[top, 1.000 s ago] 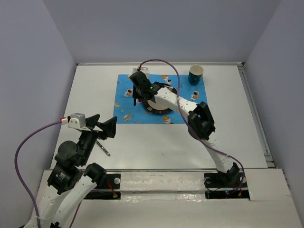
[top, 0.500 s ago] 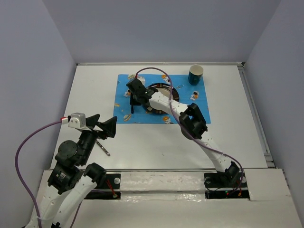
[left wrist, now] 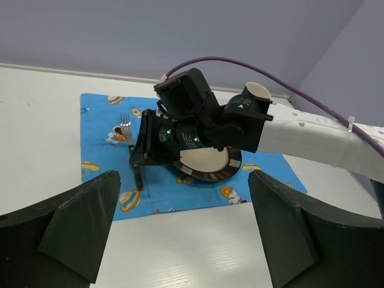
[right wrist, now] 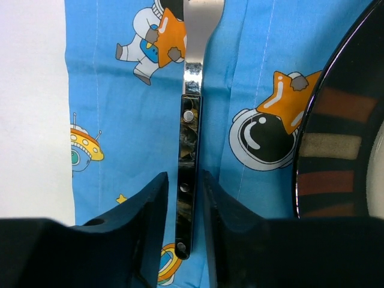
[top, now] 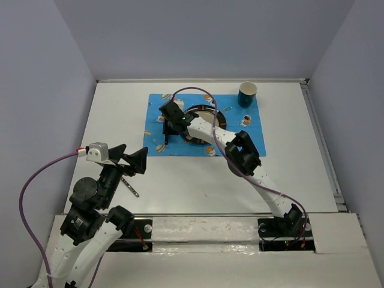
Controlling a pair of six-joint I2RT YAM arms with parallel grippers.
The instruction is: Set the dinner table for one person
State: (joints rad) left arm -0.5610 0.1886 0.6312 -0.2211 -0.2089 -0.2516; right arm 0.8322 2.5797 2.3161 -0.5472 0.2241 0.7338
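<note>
A fork (right wrist: 191, 150) with a dark riveted handle lies on the blue cartoon mat (top: 240, 135), left of the dark-rimmed plate (top: 204, 117). My right gripper (top: 167, 127) hangs low over the fork, its jaws straddling the handle with a thin gap on each side (right wrist: 184, 177). The fork's tines show in the left wrist view (left wrist: 126, 129), flat on the mat. A knife (top: 129, 186) lies on the white dinner table (top: 198, 180) by my left gripper (top: 135, 161), which is open and empty above the table (left wrist: 183, 177).
A dark green cup (top: 247, 94) stands at the mat's far right corner. The plate (right wrist: 342, 150) edge is close to the right of the fork. Raised rails run along the table's far and right edges.
My right gripper has come down over the mat's left side, and the fork now lies on the mat. The left arm has not moved.
</note>
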